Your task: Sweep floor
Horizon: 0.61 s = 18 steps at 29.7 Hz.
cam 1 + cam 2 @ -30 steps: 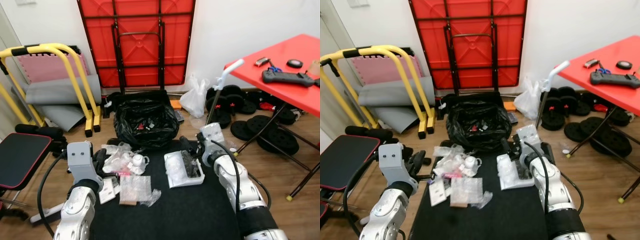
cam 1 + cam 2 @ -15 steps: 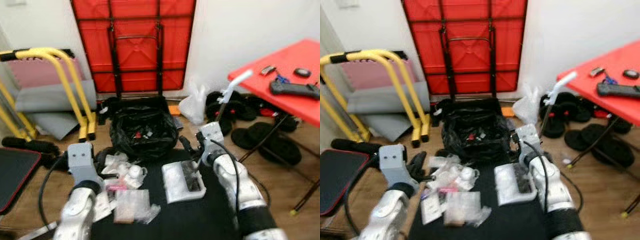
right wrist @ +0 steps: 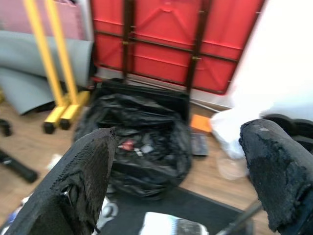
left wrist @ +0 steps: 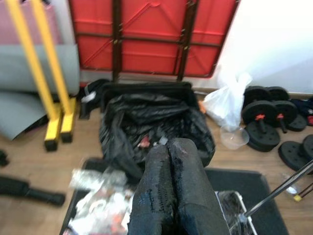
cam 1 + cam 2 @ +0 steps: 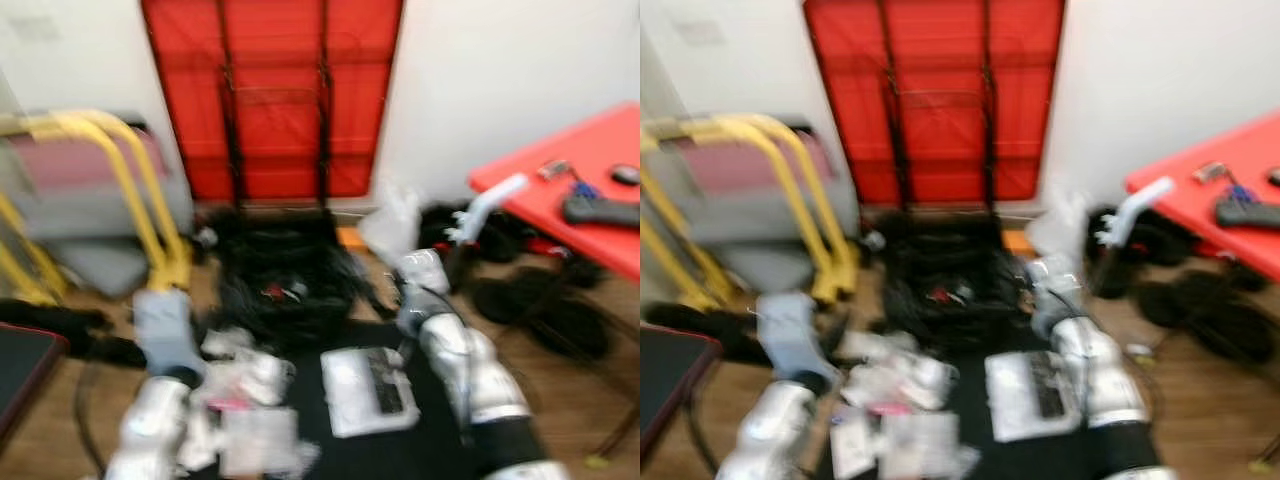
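Gaping at the far edge of the dark mat [image 5: 440,440], the black rubbish bag [image 4: 146,122] waits for near litter [image 5: 245,385]. Right gripper [image 3: 181,181] spreads wide above it; left gripper [image 4: 168,191] is pressed closed.

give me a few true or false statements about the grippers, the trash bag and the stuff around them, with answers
1. The left gripper has its fingers pressed together. True.
2. The right gripper is shut. False: its fingers stand wide apart with nothing between them.
3. The black trash bag is open, with scraps inside. True.
4. A blue folded table leans on the wall behind the bag. False: the folded table is red.
5. The white tray lies on the black mat. True.
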### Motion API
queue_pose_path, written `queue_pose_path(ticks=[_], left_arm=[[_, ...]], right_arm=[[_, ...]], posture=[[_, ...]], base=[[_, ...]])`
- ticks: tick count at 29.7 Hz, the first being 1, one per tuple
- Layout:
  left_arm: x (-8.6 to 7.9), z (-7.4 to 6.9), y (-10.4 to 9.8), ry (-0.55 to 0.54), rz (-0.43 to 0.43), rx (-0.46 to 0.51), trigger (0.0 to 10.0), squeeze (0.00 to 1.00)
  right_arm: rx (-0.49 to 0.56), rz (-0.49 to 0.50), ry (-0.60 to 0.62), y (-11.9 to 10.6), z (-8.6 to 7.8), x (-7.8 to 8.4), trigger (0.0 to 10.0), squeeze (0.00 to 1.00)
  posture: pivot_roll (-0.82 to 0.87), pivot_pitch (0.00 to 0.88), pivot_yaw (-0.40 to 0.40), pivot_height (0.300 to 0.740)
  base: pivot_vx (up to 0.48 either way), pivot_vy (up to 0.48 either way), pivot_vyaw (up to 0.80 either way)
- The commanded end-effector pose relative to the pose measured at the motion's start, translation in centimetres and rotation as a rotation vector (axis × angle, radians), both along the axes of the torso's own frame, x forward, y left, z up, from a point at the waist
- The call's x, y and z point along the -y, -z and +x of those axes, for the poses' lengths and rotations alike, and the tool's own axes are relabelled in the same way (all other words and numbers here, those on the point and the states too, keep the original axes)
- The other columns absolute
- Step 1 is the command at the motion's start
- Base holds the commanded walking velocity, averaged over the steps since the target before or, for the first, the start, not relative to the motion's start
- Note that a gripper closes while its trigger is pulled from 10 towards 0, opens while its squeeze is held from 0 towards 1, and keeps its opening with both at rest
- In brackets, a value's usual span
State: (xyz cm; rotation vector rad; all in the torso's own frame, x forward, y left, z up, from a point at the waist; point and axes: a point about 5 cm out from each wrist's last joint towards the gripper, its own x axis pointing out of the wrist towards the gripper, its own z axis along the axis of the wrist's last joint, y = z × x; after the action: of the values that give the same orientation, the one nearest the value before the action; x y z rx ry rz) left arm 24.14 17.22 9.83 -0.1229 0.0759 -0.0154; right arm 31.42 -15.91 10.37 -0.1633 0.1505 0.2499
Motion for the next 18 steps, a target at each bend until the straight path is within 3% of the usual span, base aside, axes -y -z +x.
queue_pose_path(ticks=[1,11,18], left_arm=[[0.47,-0.08,0.17,0.018,-0.012,-0.006,10.0,0.0],[0.43,-0.07,0.13,0.018,-0.016,-0.006,10.0,0.0],[0.29,-0.05,0.25,0.009,-0.019,-0.017,10.0,0.0]], right_arm=[[-0.005,0.0,0.017,0.11,-0.08,0.6,10.0,0.0],[-0.009,0.002,0.017,0.2,-0.02,0.74,10.0,0.0],[-0.01,0.003,0.017,0.24,-0.01,0.7,10.0,0.0]], posture=[[-0.03,0.0,-0.019,0.74],[-0.03,0.0,-0.018,0.74],[-0.03,0.0,-0.019,0.74]], base=[[0.3,0.0,0.0],[0.292,0.0,0.0],[0.0,0.0,0.0]])
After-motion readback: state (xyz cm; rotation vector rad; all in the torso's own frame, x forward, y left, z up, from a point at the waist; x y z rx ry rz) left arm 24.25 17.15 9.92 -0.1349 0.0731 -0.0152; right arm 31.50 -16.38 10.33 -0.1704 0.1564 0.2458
